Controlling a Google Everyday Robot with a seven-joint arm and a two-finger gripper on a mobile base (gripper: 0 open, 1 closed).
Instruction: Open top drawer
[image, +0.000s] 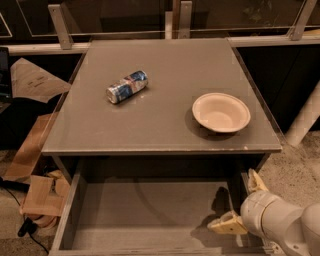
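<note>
Beneath the bench, the top drawer stands pulled well out, shallow grey inside showing. At its right wall, the tool: fingers spread wide, one inside the drawer, one outside, clasping nothing. On the bench: one can lying on its side, one pale bowl upright.

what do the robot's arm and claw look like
The arm is smooth, rounded and white, with a bulbous wrist. The claw, at the lower right by the right side of the open drawer, has two pale yellowish, wedge-shaped fingers. No cables or markings show.
</note>
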